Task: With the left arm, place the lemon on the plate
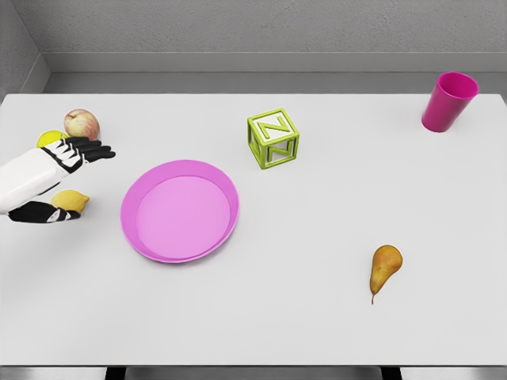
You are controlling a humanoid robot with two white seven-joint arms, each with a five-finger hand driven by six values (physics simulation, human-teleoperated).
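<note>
The yellow lemon [70,201] lies on the white table, left of the pink plate [180,212]. My left hand [81,179] comes in from the left edge and hovers over the lemon. Its black fingers [89,150] are stretched out above the fruit, and the thumb [41,212] lies low beside it, close to or touching its left side. The hand is open and has not closed on the lemon. The plate holds nothing. My right arm does not show.
A red-yellow apple [81,124] and a small yellow object [49,138], partly hidden by my hand, sit behind it. A green letter cube [273,138] stands behind the plate. A magenta cup [449,101] is far right, and a pear [385,267] lies at the front right.
</note>
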